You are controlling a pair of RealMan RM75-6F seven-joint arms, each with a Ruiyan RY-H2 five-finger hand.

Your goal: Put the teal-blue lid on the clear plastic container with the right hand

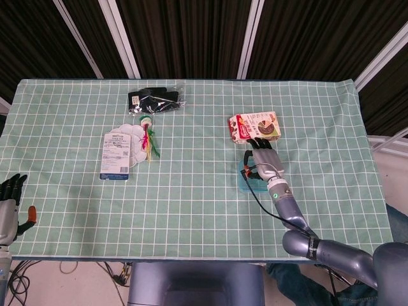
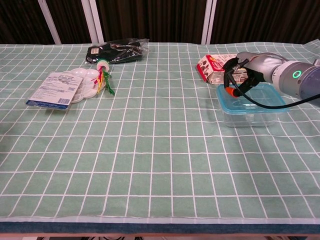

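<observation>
1. Head view: the right robot hand sits right of centre in the frame, lying over the back part of the teal-blue lid, which rests on the clear plastic container. Its fingers point toward the snack box just above it in the frame. Whether they press on the lid or hover over it cannot be told from here.
2. Head view: the left robot hand is at the lower left edge of the frame, over the front left part of the counter, with its fingers apart and nothing in them.
3. Head view: in the upper left part of the counter lie a black bag, a white paint tray, a flat packet with a label and a small red and green toy.
4. Chest view: the right robot hand is in the upper right of the frame, with its fingers curled down onto the back left edge of the lid.
5. Chest view: the lid sits level on top of the container, covering it. A black cable from the hand runs across the lid.
6. Chest view: the snack box lies just behind the hand.
7. Chest view: the bag, tray, packet and toy are at the upper left, well apart from the container.
</observation>
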